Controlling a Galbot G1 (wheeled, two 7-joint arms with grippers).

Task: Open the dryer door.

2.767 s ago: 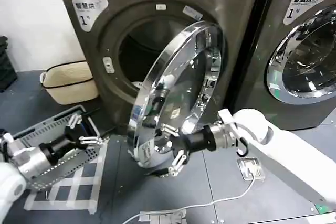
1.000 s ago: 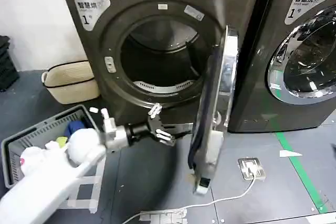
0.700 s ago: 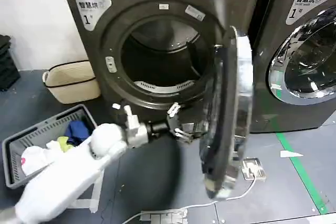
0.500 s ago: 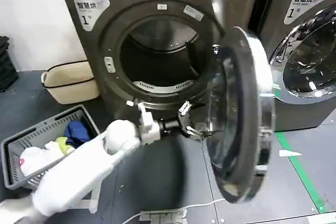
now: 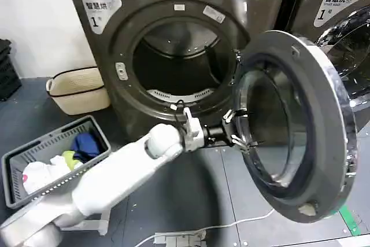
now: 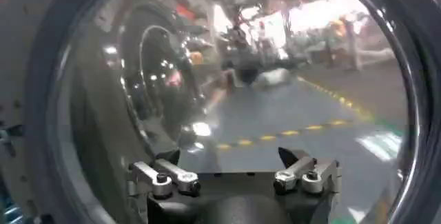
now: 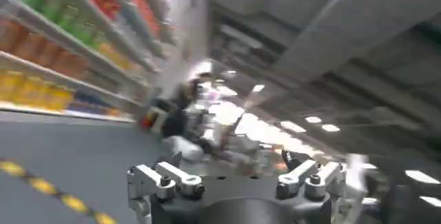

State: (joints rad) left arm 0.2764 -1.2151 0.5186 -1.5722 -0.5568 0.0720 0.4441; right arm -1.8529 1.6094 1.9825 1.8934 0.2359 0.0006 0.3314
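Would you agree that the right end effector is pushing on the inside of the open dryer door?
Not quite: it is the left end effector that presses against the inside of the open door, as the head view shows.

A: In the head view, light was even and moderately bright, falling from overhead; the dryer drum (image 5: 176, 65) stayed dark inside, and a soft shadow lay on the floor (image 5: 196, 195) beneath the left arm (image 5: 115, 177).

B: Glare?

A: Pale highlights ran along the chrome rim of the dryer door (image 5: 332, 137). In the left wrist view the door glass (image 6: 262, 87) bent its reflections into curves (ceiling lights burned out to white).

B: And the right wrist view?

A: Heavily smeared by motion; shelves (image 7: 62, 53) streaked, ceiling lamps (image 7: 317, 123) overexposed.
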